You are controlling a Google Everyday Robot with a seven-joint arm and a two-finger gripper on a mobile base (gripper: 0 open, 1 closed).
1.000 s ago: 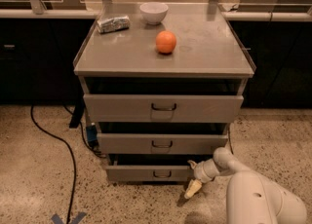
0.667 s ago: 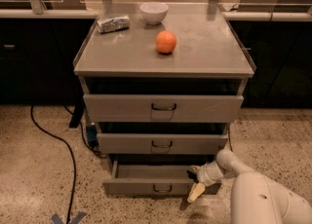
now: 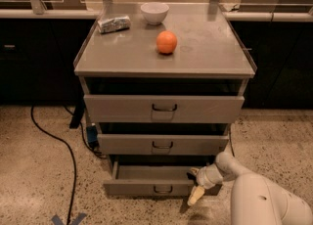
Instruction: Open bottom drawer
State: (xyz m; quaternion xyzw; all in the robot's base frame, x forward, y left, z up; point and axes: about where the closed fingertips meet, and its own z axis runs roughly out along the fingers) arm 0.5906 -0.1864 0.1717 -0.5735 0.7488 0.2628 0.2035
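Camera view puts the bottom drawer (image 3: 146,188) at six o'clock, lowest of the three in the grey bench (image 3: 205,53). It is slid partway out, so a strip of its plain tray shows behind the front. The gripper (image 3: 196,186) sits at about five o'clock, against the right end of that drawer front and well to the three o'clock side of the small dark handle (image 3: 163,189). It is open; whether it is hooked over the front's top edge I cannot tell.

The job looks partly done, with more travel probably left. The main risk is the off-centre contact: pulling from one end could skew the drawer on its runners and jam it, or let the gripper slip off the corner. A pull angled upward might catch the middle drawer (image 3: 127,145) just above. A hard jerk could shake the bench and roll the orange (image 3: 167,42), at twelve o'clock on its top, towards an edge.
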